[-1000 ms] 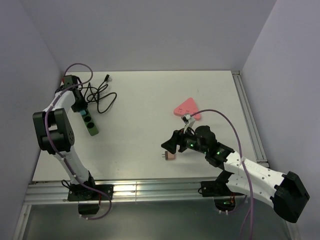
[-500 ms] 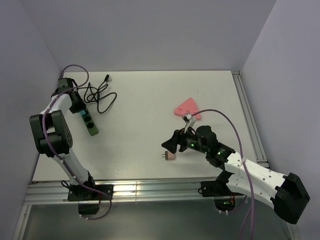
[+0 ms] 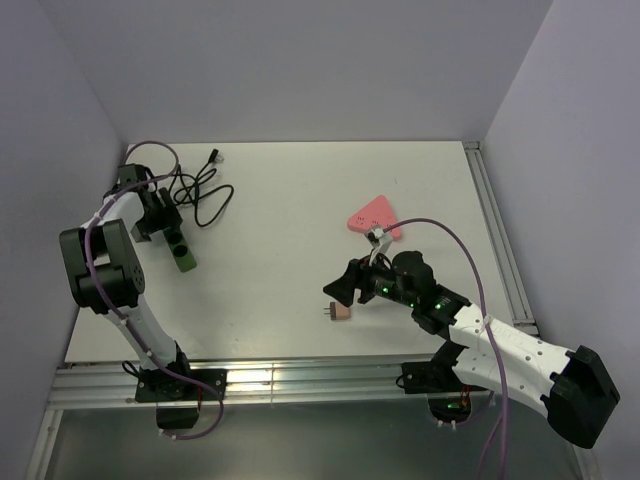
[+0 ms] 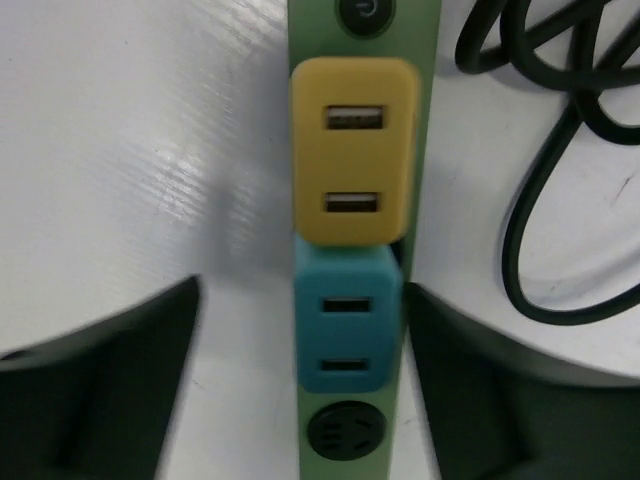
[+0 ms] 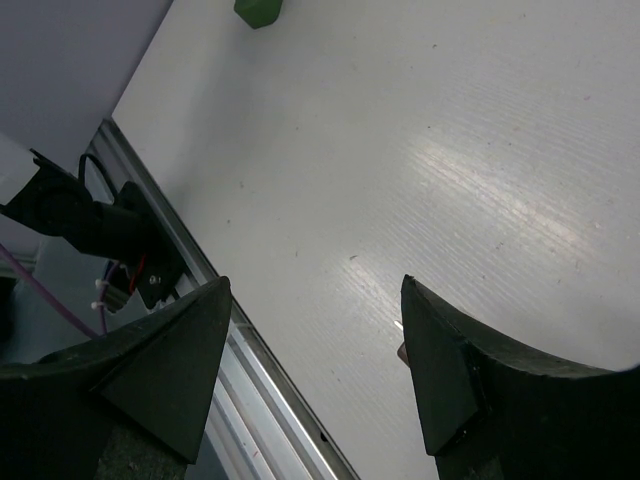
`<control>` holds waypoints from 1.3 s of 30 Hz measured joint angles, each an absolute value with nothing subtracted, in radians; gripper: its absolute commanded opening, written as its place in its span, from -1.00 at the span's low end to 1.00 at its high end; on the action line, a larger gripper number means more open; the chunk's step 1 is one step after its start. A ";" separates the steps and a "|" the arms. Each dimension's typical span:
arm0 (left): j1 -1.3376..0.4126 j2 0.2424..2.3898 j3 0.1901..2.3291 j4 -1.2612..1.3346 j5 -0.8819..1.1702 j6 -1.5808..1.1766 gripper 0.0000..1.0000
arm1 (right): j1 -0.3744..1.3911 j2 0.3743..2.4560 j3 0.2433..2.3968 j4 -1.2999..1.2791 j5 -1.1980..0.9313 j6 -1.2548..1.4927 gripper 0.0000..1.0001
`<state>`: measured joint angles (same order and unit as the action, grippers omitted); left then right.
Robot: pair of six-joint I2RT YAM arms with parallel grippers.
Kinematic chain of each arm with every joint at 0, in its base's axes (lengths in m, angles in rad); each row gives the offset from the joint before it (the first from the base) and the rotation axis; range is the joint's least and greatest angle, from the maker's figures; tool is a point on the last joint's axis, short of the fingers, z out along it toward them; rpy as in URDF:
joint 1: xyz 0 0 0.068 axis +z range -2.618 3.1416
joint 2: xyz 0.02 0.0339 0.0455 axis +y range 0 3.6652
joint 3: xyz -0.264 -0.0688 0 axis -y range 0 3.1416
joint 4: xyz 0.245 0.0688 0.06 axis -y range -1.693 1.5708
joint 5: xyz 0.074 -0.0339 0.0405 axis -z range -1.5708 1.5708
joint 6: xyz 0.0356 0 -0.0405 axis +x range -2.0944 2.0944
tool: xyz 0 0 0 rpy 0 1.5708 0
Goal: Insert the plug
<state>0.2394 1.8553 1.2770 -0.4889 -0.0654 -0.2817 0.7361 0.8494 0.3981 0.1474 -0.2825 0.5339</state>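
Teal plug (image 4: pixel 347 318): seated in the green power strip (image 4: pixel 312 25) with its two USB ports facing the left wrist camera; the strip lies at the far left of the desk (image 3: pixel 300 230), close to the left wall
Yellow plug (image 4: pixel 354 165): also seated in the power strip, edge to edge with the teal plug, on the side nearer the round power button (image 4: pixel 365 10)
Free socket (image 4: pixel 345 432): one round outlet shows bare on the other side of the teal plug
Left fingers (image 4: pixel 110 380): spread wide, one on each side of the power strip, level with the teal plug and clear of it; they hold nothing
Black cable (image 4: pixel 520 250): coiled loosely on the desk just beside the power strip, its loops running past one of the left fingers in the wrist view
Pink plug (image 3: pixel 341 312): lies loose on the desk near the front edge, well apart from the power strip, its metal prongs pointing left in the top view
Right fingers (image 5: pixel 150 380): wide apart with only bare desk between them, just beside the pink plug in the top view; they hold nothing
Pink triangular block (image 3: pixel 372 216): flat on the desk beyond the right arm, apart from the pink plug
Arms: the left arm reaches along the left wall to the power strip; the right arm stretches from the near right corner toward the middle of the desk
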 measured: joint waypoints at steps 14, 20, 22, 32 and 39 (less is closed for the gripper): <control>0.232 1.647 1.182 -0.564 -0.042 -0.305 0.99 | 0.722 0.872 0.398 0.163 -0.290 0.534 0.50; 0.193 1.465 1.182 -0.569 -0.027 -0.364 0.99 | 0.713 0.878 0.398 0.157 -0.284 0.534 0.50; 0.181 1.417 1.182 -0.573 0.007 -0.388 0.99 | 0.708 0.878 0.398 0.146 -0.281 0.534 0.50; 0.111 1.208 1.072 -0.509 0.257 -0.503 0.99 | 0.696 0.867 0.406 0.033 -0.237 0.567 0.50; 0.073 1.127 0.924 -0.364 0.480 -0.591 0.99 | 0.696 0.849 0.408 -0.085 -0.176 0.605 0.50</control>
